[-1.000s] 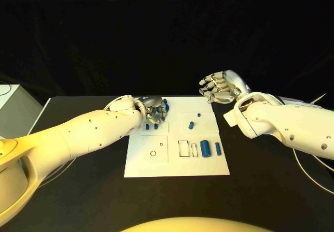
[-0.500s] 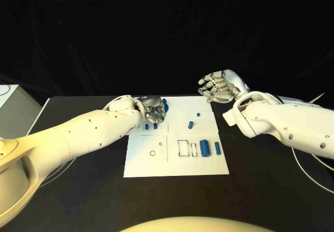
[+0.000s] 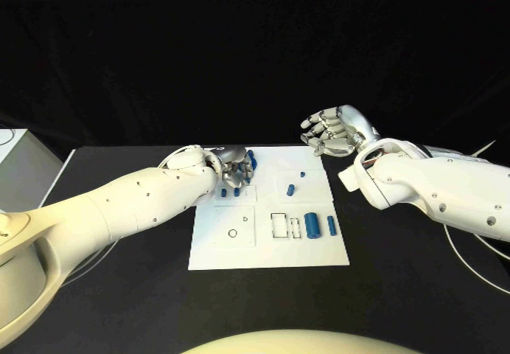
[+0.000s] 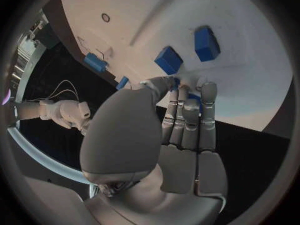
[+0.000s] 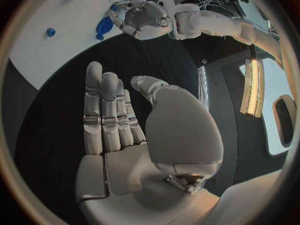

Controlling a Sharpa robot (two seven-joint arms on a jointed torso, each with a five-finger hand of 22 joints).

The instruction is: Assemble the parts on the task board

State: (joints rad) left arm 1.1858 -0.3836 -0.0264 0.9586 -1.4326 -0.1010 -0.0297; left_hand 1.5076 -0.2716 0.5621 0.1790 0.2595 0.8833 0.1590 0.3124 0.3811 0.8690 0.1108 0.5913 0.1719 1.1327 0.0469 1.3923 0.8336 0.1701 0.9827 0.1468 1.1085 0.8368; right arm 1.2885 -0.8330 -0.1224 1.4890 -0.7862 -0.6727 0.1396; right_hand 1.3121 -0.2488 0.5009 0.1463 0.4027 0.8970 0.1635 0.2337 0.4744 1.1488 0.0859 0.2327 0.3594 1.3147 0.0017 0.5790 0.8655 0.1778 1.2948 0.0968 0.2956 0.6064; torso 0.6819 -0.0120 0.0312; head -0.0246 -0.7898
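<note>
The white task board [image 3: 266, 247] lies mid-table. My left hand [image 3: 236, 168] hovers low over its far left corner, thumb bent toward the straight fingertips [image 4: 208, 91], and a small blue part [image 4: 177, 80] shows close by them. Two short blue parts [image 3: 230, 193] stand just in front of that hand, seen close as blue blocks [image 4: 169, 60]. More blue parts lie to the right: a small peg [image 3: 303, 175], a slanted piece [image 3: 291, 190], a thick cylinder [image 3: 312, 223] and a thin one [image 3: 332, 226]. My right hand [image 3: 338, 133] is raised beyond the board's far right corner, fingers [image 5: 103, 110] loosely curled, holding nothing.
Rectangular slots [image 3: 281, 226] and a round hole [image 3: 233, 234] mark the board's near half. A white box [image 3: 21, 173] stands at the table's left edge. A cable [image 3: 473, 254] runs along the right side. Bare black table [image 3: 127, 295] surrounds the board.
</note>
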